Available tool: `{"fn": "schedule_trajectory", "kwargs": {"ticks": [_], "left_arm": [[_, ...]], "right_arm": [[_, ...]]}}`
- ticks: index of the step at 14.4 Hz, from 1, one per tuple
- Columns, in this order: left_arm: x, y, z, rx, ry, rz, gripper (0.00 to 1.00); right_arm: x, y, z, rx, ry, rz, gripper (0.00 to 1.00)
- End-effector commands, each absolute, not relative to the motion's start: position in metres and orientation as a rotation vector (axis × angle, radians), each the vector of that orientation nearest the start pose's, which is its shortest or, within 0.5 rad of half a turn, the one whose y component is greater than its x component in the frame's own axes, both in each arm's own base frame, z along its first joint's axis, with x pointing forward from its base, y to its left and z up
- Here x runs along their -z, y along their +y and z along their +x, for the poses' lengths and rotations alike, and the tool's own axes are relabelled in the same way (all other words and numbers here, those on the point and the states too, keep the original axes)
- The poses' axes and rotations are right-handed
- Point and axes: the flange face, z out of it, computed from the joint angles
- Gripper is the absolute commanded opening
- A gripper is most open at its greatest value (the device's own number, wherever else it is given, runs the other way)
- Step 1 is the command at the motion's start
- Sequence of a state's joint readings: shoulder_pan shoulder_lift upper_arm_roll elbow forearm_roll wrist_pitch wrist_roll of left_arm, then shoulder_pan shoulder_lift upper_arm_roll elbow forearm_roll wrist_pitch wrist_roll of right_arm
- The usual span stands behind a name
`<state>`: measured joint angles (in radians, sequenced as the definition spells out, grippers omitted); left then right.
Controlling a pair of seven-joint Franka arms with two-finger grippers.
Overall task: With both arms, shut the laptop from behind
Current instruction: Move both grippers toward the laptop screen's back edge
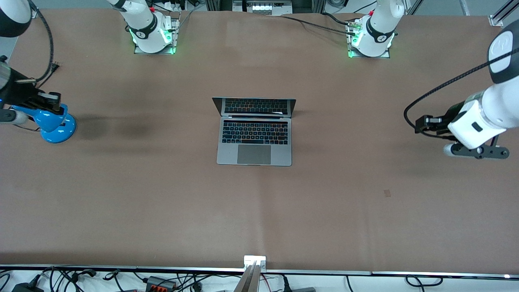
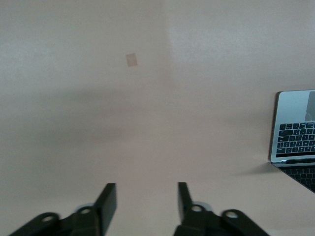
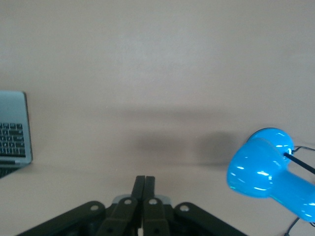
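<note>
One slim grey metal laptop [image 1: 254, 136] open at mid-surface [image 1: 162, 202], one glossy blue lamp [image 1: 54, 121] at the right arm's end, left tool [image 2: 147, 199] parted, empty, right tool [image 3: 144, 189] clenched, empty

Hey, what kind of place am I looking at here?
Probably a robotics lab: two white robot arms bolted to a brown table, an open laptop between them, and loose cables along the table's edges.

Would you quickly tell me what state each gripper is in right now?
Left gripper: open, holding nothing, over bare table.
Right gripper: closed on nothing, beside the blue lamp.
</note>
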<state>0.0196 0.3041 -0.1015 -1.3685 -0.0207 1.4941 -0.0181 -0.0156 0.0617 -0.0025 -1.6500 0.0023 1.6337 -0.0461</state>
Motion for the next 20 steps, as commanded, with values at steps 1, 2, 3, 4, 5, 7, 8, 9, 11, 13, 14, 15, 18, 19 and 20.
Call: {"fn": "schedule_trajectory", "kwargs": {"ticks": [1, 2, 3, 4, 5, 7, 8, 9, 11, 13, 14, 15, 18, 19, 20], "left_arm": [[-0.537, -0.059, 0.623, -0.396, 0.164, -3.172, 0.01], [-0.531, -0.07, 0.619, -0.438, 0.191, -3.163, 0.01], [-0.524, -0.084, 0.614, -0.468, 0.22, -3.158, 0.01], [-0.517, -0.102, 0.609, -0.497, 0.261, -3.157, 0.01], [-0.513, -0.116, 0.602, -0.525, 0.271, -3.164, 0.01], [-0.511, -0.138, 0.577, -0.611, 0.225, -3.227, 0.01], [-0.513, -0.147, 0.563, -0.655, 0.197, -3.263, 0.01], [-0.514, -0.156, 0.553, -0.677, 0.176, -3.278, 0.01], [-0.515, -0.194, 0.522, -0.713, 0.205, -3.243, 0.01], [-0.513, -0.243, 0.493, -0.728, 0.233, -3.201, 0.01], [-0.508, -0.255, 0.486, -0.741, 0.266, -3.188, 0.01], [-0.499, -0.264, 0.477, -0.759, 0.282, -3.172, 0.01], [-0.472, -0.285, 0.445, -0.722, 0.264, -3.201, 0.01], [-0.459, -0.285, 0.434, -0.711, 0.238, -3.219, 0.01], [-0.45, -0.294, 0.417, -0.664, 0.249, -3.222, 0.01]], "right_arm": [[-0.539, 0.013, 0.578, -0.188, -0.115, -3.073, 0.0], [-0.526, 0.028, 0.576, -0.231, -0.148, -3.063, 0.0], [-0.514, 0.044, 0.575, -0.257, -0.173, -3.06, 0.0], [-0.502, 0.06, 0.575, -0.296, -0.209, -3.057, 0.0], [-0.493, 0.077, 0.575, -0.324, -0.242, -3.056, 0.0], [-0.479, 0.104, 0.573, -0.374, -0.255, -3.061, 0.0], [-0.472, 0.12, 0.57, -0.397, -0.265, -3.065, 0.0], [-0.468, 0.138, 0.566, -0.417, -0.27, -3.071, 0.0], [-0.459, 0.176, 0.55, -0.483, -0.224, -3.087, 0.0], [-0.451, 0.209, 0.534, -0.551, -0.103, -3.027, 0.0], [-0.448, 0.221, 0.53, -0.571, -0.078, -3.016, 0.0], [-0.445, 0.238, 0.522, -0.588, -0.064, -3.026, 0.0], [-0.43, 0.287, 0.501, -0.656, -0.044, -3.02, 0.0], [-0.425, 0.294, 0.498, -0.702, -0.025, -2.973, 0.0], [-0.422, 0.298, 0.495, -0.729, -0.017, -2.947, 0.0]]}}
